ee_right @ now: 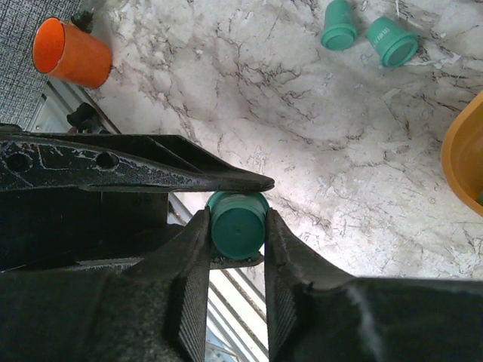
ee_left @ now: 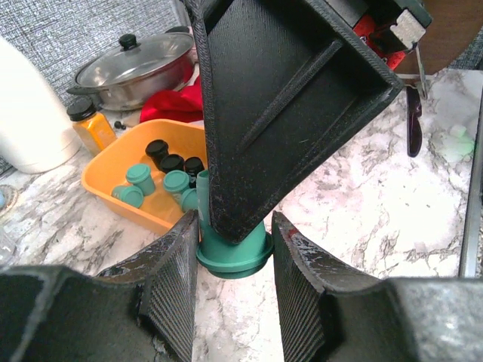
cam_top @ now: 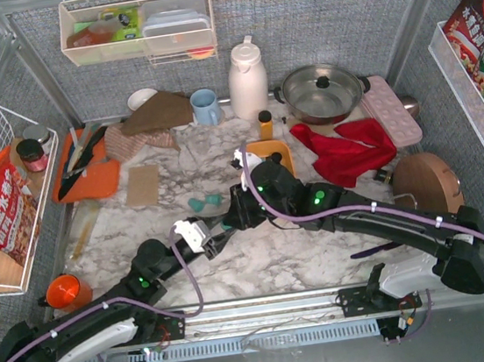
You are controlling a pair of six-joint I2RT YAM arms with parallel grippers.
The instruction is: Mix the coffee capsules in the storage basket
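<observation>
A teal coffee capsule [ee_right: 238, 230] hangs above the marble between both grippers. My right gripper [ee_right: 236, 219] is shut on its body, with a finger pressed to each side. My left gripper [ee_left: 235, 234] holds the same capsule [ee_left: 234, 256] by its rim, and its fingertips cross above and below the capsule in the right wrist view. In the top view the two grippers [cam_top: 223, 227] [cam_top: 235, 214] meet mid-table. The orange storage basket [ee_left: 106, 170] [cam_top: 272, 149] lies just beyond and holds teal capsules [ee_left: 139, 175] and black capsules [ee_left: 157, 148]. Two teal capsules [cam_top: 205, 202] [ee_right: 338, 26] lie loose on the table.
An orange cup [cam_top: 63, 291] stands near the front left. Behind the basket stand a spice jar [cam_top: 265, 125], a white thermos [cam_top: 247, 79], a lidded pan [cam_top: 324, 91] and a red cloth [cam_top: 344, 146]. A pink egg tray [cam_top: 390, 110] lies at the right.
</observation>
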